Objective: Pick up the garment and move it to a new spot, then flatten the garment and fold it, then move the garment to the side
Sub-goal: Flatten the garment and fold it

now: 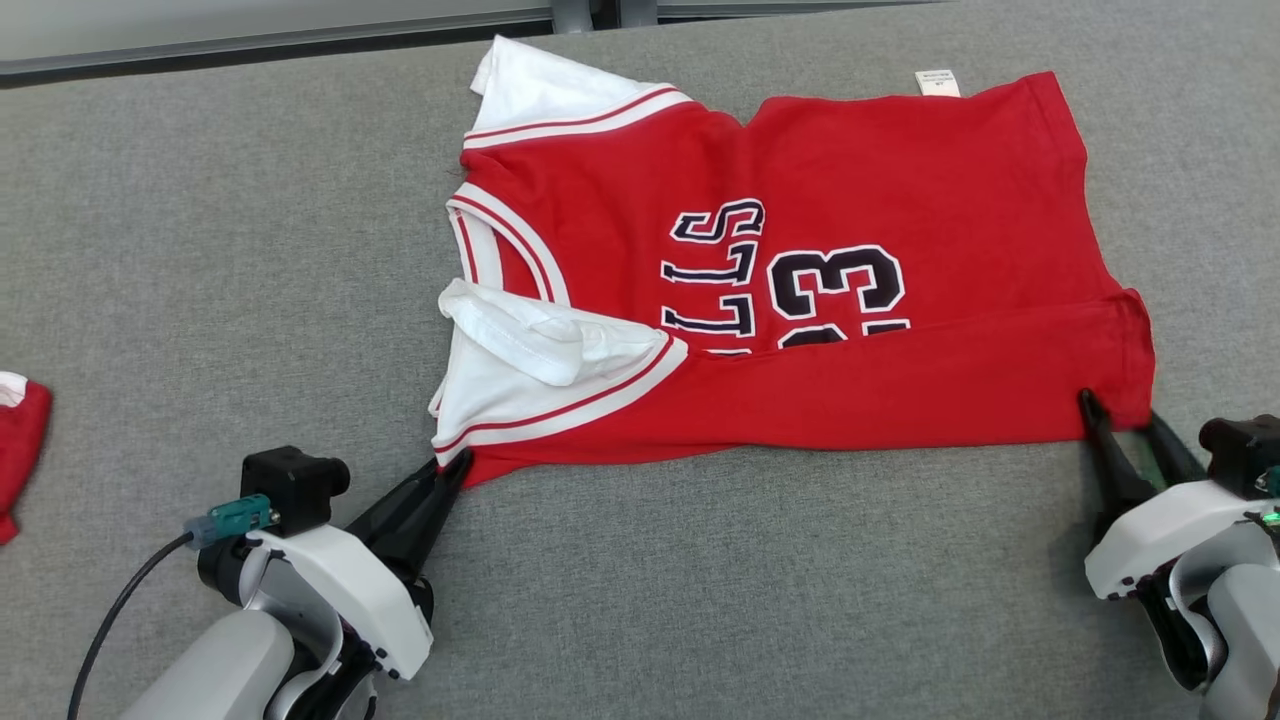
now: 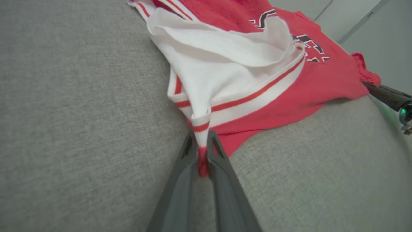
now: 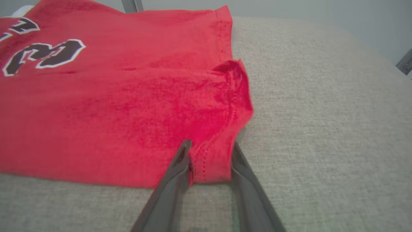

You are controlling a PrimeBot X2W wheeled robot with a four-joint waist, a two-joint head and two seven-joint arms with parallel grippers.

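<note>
Head view shows the red garment [image 1: 900,200] spread on the grey counter [image 1: 750,580], its near-left striped corner pinched by the left gripper [image 1: 455,465] (fingers pressed together), its near-right hem corner between the spread fingers of the right gripper [image 1: 1118,410].

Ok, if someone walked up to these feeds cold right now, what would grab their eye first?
The red jersey with white trim and dark lettering, spread across the grey surface in the middle of the head view, its near edge folded over. Next, the left gripper pinched shut on the jersey's striped near-left corner, and the right gripper with fingers apart on either side of the near-right hem corner.
</note>
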